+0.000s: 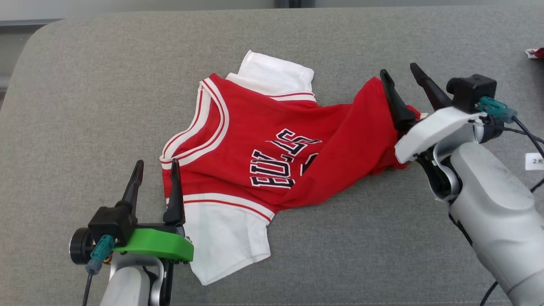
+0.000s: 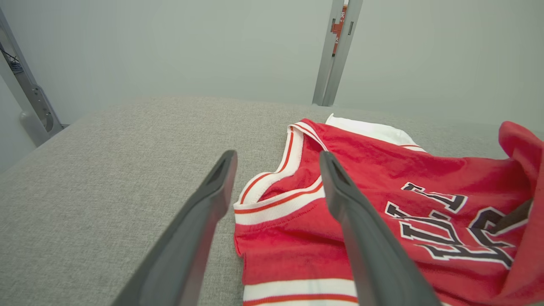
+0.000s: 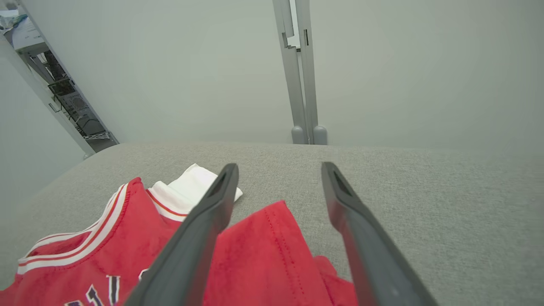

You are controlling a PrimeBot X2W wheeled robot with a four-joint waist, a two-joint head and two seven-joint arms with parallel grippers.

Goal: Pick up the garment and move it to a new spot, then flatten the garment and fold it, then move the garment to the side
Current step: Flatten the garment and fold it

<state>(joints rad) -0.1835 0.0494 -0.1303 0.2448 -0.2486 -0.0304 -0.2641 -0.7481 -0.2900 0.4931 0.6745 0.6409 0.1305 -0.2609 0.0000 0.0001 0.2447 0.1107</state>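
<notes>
Two sets of jaws stood spread wide, clamping nothing. The right gripper (image 1: 399,70) straddled the bunched hem corner of the red garment (image 1: 263,140), and the left gripper (image 1: 157,165) straddled its shoulder edge beside the white sleeve. The garment lay rumpled, lettering up, on the grey cushion (image 1: 85,85).
</notes>
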